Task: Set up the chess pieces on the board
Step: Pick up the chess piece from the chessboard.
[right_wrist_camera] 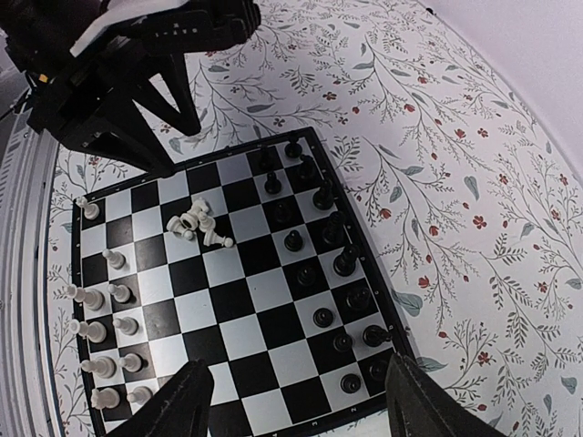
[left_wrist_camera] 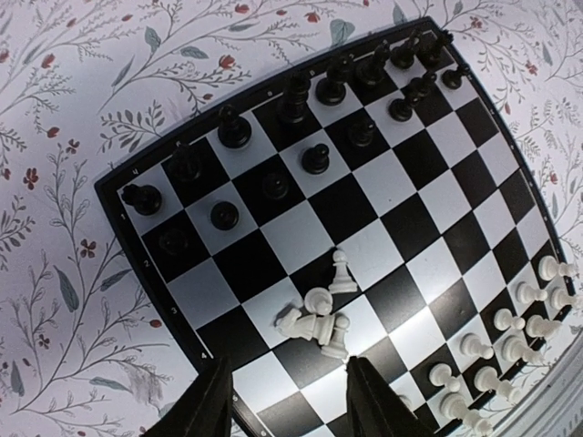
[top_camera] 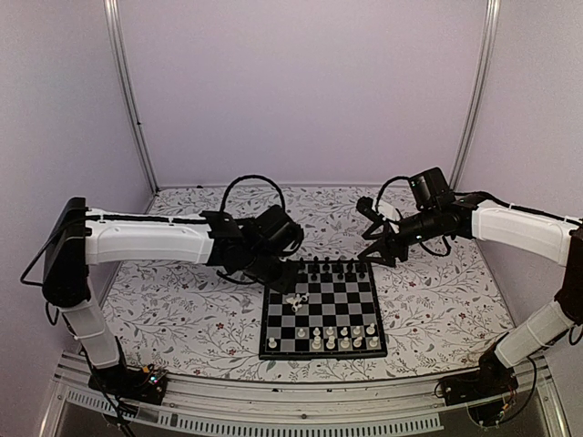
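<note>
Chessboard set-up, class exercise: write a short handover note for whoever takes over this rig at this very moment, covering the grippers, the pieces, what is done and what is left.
Left gripper: open, empty, over the left edge of the board, beside the heap.
Right gripper: open, empty, near the board's far right corner.
Black pieces: standing on the two far rows; this side looks done.
White pieces: partly ranked on the two near rows, with gaps.
Loose white pieces: a tumbled heap on the board's left-middle squares.
Left to do: stand the heap's pieces on the empty near-row squares.
</note>
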You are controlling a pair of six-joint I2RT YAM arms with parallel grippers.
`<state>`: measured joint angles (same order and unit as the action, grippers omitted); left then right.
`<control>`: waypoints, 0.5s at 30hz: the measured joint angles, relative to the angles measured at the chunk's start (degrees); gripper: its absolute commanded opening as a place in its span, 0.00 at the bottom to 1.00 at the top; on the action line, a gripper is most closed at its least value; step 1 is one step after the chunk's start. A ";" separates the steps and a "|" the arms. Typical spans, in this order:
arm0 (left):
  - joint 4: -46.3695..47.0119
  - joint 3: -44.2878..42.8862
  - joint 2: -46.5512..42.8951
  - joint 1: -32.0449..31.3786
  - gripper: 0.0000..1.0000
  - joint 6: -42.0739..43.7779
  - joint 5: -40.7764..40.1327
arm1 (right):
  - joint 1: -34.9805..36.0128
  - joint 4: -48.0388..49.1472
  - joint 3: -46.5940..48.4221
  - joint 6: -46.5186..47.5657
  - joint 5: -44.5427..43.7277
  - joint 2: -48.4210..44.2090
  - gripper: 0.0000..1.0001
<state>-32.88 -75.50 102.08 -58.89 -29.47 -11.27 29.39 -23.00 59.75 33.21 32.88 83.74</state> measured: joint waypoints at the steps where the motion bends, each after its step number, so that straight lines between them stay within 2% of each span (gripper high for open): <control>1: 0.13 0.07 0.04 0.37 0.44 0.24 0.68 | 0.00 -0.02 0.00 0.04 0.00 0.00 0.68; 9: 3.30 0.42 1.64 4.28 0.33 3.89 7.37 | 0.00 -0.13 0.00 0.31 -0.02 0.00 0.68; 15: 3.39 -1.40 7.28 3.98 0.32 6.75 11.91 | 0.00 -0.13 0.00 0.48 -0.04 0.02 0.68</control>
<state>-29.50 -76.90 109.36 -54.92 -22.72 0.64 29.39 -23.14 59.75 33.69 32.84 83.77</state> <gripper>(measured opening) 0.320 0.682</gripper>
